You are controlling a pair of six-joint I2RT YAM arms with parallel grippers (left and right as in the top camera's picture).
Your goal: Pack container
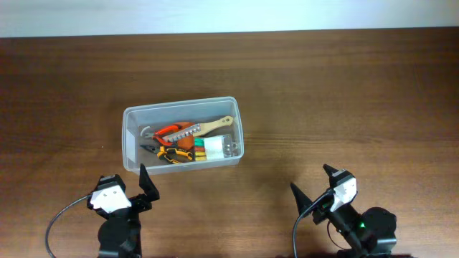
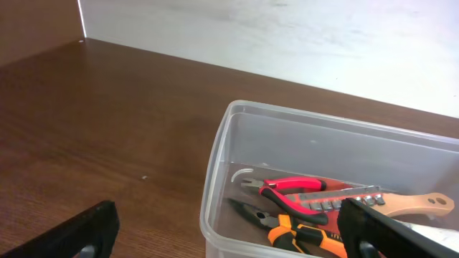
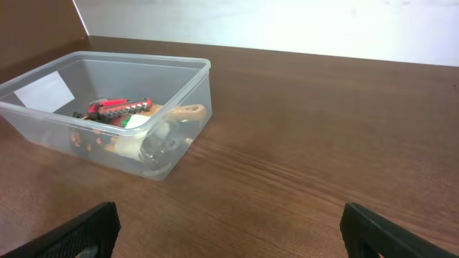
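Container [image 1: 179, 104] sits upright on the counter [image 1: 344, 93], left of centre, just ahead of the left claw [image 1: 123, 180] and well apart from the right claw [image 1: 310, 177]. Inside it are red-handled pliers [image 2: 287, 188], orange-handled pliers [image 2: 287, 228], a wooden-handled tool [image 2: 416, 204] and a small clear box [image 1: 221, 147]. Both claws are spread wide with nothing gripped, above bare counter.

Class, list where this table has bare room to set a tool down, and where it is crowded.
Bare table right of the container, out to the right gripper; also left of it and behind it. Crowded: inside the container, among the piled tools.
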